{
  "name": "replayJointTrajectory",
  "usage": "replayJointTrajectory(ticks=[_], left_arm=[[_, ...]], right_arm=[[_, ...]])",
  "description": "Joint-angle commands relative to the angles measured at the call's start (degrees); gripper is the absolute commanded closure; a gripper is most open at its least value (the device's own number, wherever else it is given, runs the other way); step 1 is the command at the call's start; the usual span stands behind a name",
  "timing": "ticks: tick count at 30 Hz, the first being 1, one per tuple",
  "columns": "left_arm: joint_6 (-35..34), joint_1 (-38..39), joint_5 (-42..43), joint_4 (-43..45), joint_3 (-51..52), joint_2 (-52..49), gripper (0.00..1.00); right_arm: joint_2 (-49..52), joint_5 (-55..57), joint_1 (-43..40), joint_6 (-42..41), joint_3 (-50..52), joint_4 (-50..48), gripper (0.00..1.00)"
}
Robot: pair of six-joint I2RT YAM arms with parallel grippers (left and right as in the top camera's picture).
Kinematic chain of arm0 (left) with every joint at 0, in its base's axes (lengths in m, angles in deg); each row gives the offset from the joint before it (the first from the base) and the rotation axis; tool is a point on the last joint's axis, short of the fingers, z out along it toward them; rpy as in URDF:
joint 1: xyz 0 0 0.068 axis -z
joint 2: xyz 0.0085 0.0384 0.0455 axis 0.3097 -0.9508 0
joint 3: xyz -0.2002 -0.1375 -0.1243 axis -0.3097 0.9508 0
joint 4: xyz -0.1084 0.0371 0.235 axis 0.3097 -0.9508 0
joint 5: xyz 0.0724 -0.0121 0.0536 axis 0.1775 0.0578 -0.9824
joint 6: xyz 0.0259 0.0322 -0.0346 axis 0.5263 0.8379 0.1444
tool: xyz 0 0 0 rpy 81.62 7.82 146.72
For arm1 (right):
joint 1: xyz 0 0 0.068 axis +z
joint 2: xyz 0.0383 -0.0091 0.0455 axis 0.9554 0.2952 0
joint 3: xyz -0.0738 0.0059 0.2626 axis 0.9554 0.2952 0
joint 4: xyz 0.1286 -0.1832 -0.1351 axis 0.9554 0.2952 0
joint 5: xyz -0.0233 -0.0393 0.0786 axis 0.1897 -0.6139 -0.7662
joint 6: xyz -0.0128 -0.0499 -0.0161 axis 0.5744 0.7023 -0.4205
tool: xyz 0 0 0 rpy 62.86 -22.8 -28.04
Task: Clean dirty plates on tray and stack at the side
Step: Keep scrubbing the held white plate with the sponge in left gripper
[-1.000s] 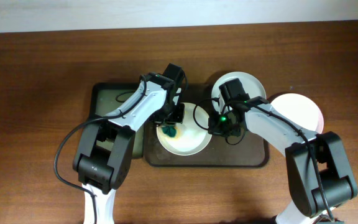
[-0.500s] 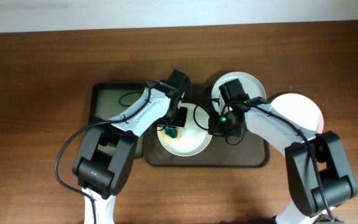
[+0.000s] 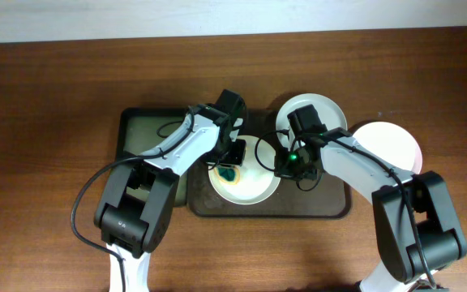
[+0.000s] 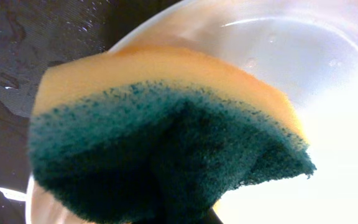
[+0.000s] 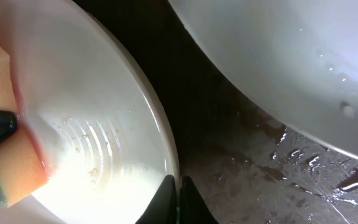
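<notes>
Sponge pressed on the plate, rim pinched from the other side

The left gripper (image 3: pixel 233 156) is closed tight on the orange-and-green sponge (image 4: pixel 160 137), and the plate (image 3: pixel 246 185) lies directly under it, inside the tray (image 3: pixel 331 207). The right gripper (image 5: pixel 179 200) is closed on the rim of this plate, which lies to its left. The risk: the tray floor looks wet, so a strong push of the sponge may pull the thin rim out of the pinch and slide the plate against the second plate (image 3: pixel 319 109) just behind.
</notes>
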Motion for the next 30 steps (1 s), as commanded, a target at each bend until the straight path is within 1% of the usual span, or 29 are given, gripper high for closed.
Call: replayJointTrajectory(ticks=[1,12,14,17,23,25,27,29,30], left_arm=[[1.1,2.1,8.5,1.2,3.1,-5.2,1.00],[1.1,2.9,9.4,2.7,3.1,-5.2,1.00],[1.1,3.0,12.7,2.7,3.1,-5.2,1.00],[2.4,2.9,22.4,3.7,3.0,-5.2,1.00],[2.4,1.5,34.4,7.0,2.2,-5.2,1.00],[2.4,-0.1,37.0,6.3,0.7,-5.0,1.00],[2.4,-1.8,37.6,5.0,-1.5,-3.8,1.00],[2.4,-3.3,36.4,3.8,-3.5,-1.6,1.00],[2.4,-4.4,33.6,2.9,-5.0,0.7,1.00]], right_arm=[[0.0,-2.3,0.6,0.0,1.7,-1.2,0.96],[0.0,-2.3,0.6,0.0,1.7,-1.8,0.96],[0.0,-2.3,0.6,0.0,1.7,-1.8,0.96],[0.0,-2.3,0.6,0.0,1.7,-1.9,0.96],[0.0,-2.3,0.6,0.0,1.7,-1.8,0.96],[0.0,-2.3,0.6,0.0,1.7,-1.8,0.96],[0.0,-2.3,0.6,0.0,1.7,-1.8,0.96],[0.0,-2.3,0.6,0.0,1.7,-1.8,0.96],[0.0,-2.3,0.6,0.0,1.7,-1.9,0.96]])
